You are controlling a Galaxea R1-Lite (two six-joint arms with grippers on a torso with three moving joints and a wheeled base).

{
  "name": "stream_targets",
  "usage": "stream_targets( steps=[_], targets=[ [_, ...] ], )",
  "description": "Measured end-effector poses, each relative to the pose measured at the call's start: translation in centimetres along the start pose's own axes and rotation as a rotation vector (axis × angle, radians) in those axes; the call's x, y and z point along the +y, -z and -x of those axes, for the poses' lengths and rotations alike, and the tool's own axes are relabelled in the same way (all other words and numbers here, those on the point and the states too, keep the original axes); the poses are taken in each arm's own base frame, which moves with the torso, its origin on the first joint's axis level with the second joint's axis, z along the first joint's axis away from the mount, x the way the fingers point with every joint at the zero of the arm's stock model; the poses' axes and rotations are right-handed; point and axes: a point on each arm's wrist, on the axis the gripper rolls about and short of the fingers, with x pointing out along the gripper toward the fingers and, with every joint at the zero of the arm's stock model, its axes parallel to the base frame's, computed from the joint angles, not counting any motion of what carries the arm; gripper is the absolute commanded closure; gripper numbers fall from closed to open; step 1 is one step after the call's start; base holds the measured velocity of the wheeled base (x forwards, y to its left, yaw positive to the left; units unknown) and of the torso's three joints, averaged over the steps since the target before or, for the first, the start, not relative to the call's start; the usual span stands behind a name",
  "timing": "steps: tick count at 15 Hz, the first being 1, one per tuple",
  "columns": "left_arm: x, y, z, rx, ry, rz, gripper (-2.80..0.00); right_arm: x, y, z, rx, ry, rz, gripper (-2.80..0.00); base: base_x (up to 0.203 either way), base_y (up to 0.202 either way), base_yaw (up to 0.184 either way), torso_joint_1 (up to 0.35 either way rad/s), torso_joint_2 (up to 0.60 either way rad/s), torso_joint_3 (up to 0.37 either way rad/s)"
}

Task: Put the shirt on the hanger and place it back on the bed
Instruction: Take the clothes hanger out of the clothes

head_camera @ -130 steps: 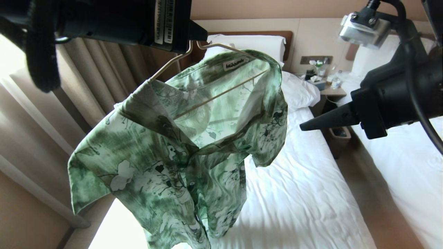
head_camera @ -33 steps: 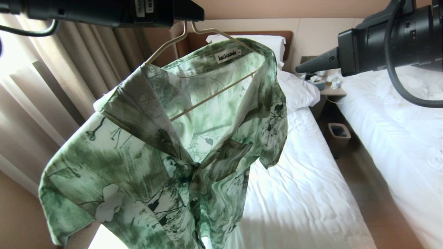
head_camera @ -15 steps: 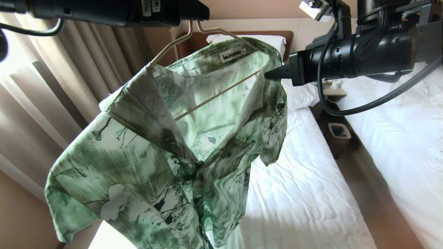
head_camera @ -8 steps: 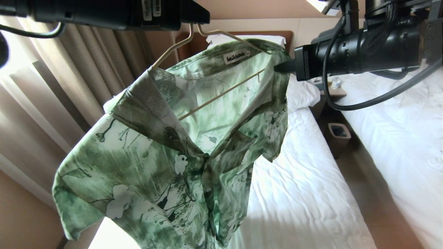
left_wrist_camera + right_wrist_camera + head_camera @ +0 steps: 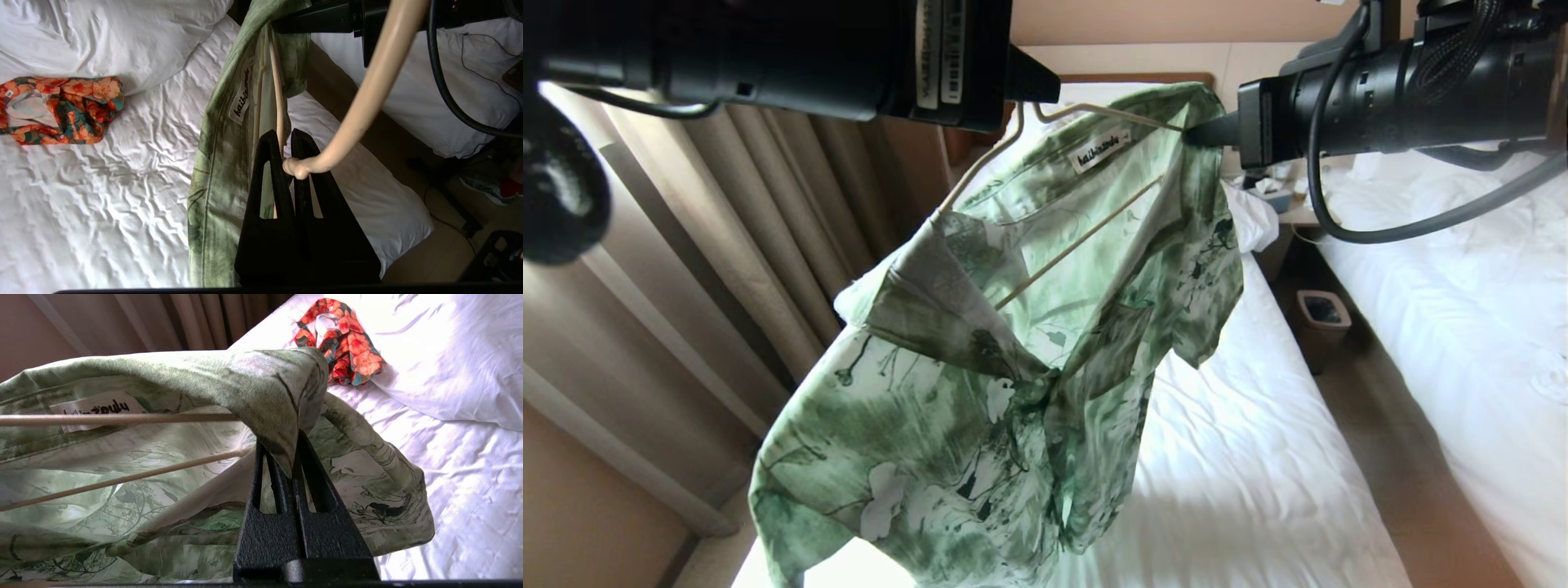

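Green shirt (image 5: 1013, 343) hangs above the bed (image 5: 1241, 457); left gripper (image 5: 287, 141) clamps the hanger (image 5: 359, 102) neck, right gripper (image 5: 291, 451) apparently pinches shoulder cloth.

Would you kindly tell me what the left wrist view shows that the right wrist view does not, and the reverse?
Only the left wrist view shows the left gripper shut on the hanger at its neck, and the second bed.

Only the right wrist view shows the curtains.

Both show the shirt's neck label, the orange patterned garment and the bed.
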Motion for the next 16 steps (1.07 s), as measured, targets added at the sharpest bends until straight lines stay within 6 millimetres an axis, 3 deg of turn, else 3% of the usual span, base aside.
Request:
stream_targets(
  steps=[3,7,16],
  targets=[
    [-0.5,1.3,-1.3,0.061,-0.005,-0.017,0.00,-0.7,0.1,0.2,0.009,0.020,-0.002,0.00,0.000,0.000,0.000,0.000,0.00,0.000],
    [-0.5,1.3,-2.0,0.066,-0.016,-0.011,0.00,-1.2,0.4,0.5,0.037,0.034,-0.010,0.00,0.000,0.000,0.000,0.000,0.00,0.000],
    [-2.6,1.5,-4.2,0.084,0.031,-0.029,0.00,0.5,0.2,0.1,0.029,-0.017,0.018,0.00,0.000,0.000,0.000,0.000,0.00,0.000]
  ],
)
